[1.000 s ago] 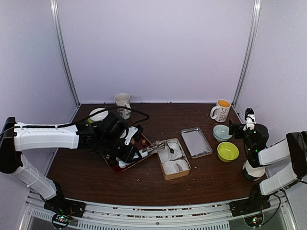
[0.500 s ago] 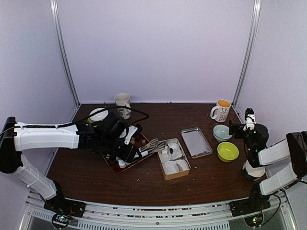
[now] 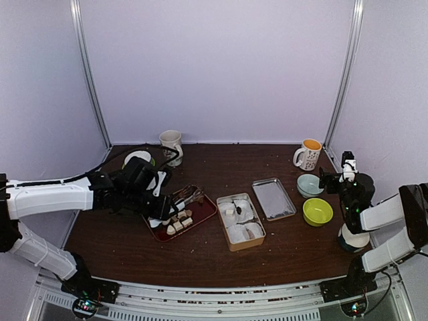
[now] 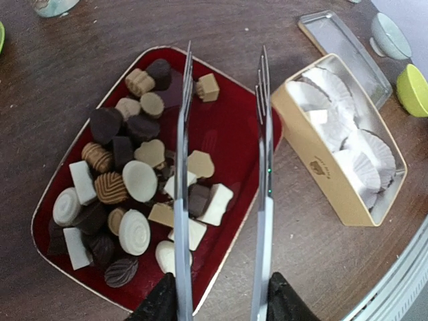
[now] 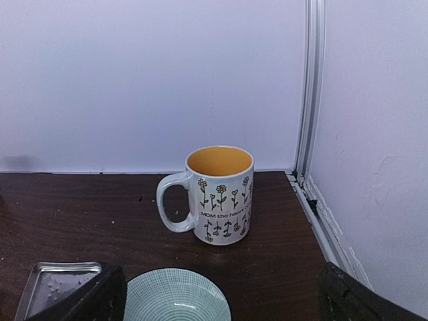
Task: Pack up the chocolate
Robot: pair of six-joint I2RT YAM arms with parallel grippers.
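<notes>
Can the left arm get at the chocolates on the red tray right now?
Probably yes: the left gripper holds silver tongs spread open above the chocolates in the red tray, nothing in between.

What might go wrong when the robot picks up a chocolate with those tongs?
The chocolates lie piled close together on the red tray, so the open tongs may pinch two or nudge one off. A smooth piece might also slip out on the way to the box.
</notes>
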